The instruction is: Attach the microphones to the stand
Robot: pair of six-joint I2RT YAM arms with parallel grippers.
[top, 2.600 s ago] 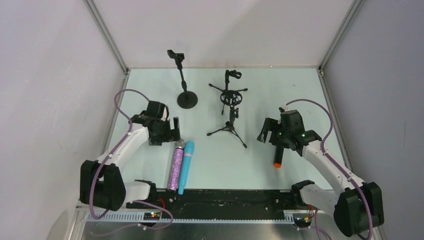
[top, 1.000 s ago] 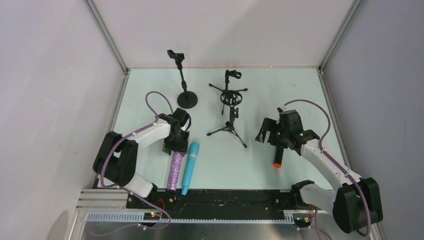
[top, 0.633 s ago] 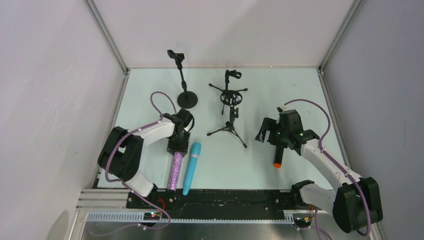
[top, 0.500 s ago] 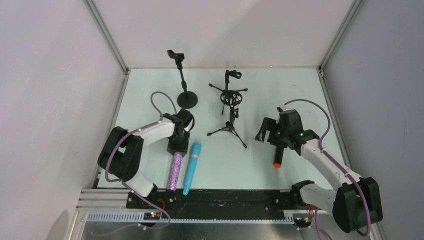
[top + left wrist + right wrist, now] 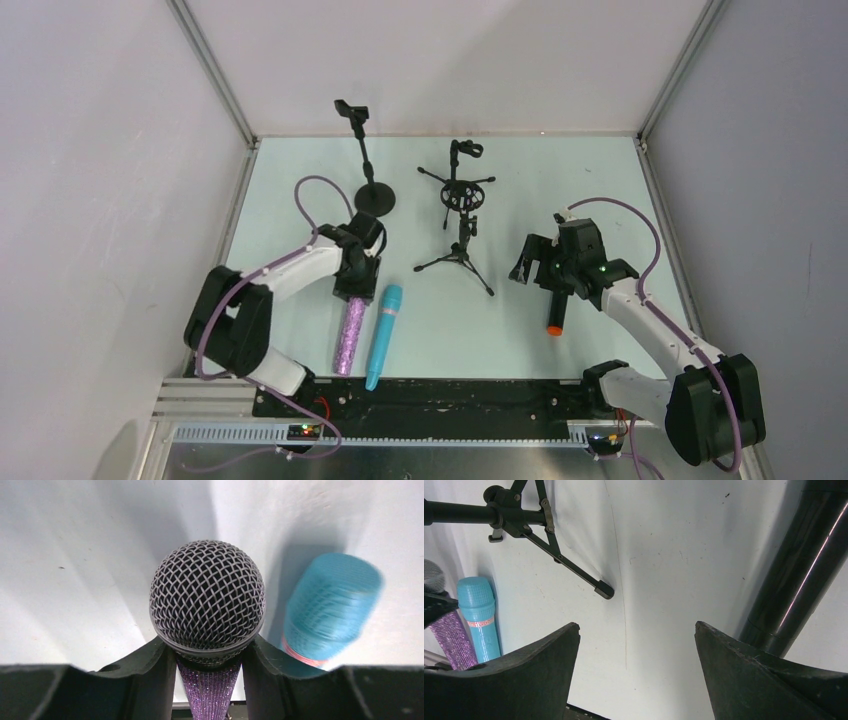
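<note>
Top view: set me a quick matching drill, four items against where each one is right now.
1 purple mic
2 turquoise mic
3 black mic
4 tripod stand

A standing mid-table
B held in the left gripper
C lying free beside the purple mic
D lying beside the open right gripper, outside it

Pairs: 1-B, 2-C, 3-D, 4-A

My left gripper (image 5: 207, 650) pinches the purple microphone (image 5: 207, 592), arm reaching forward. My right gripper (image 5: 636, 630) hangs spread wide.
</note>
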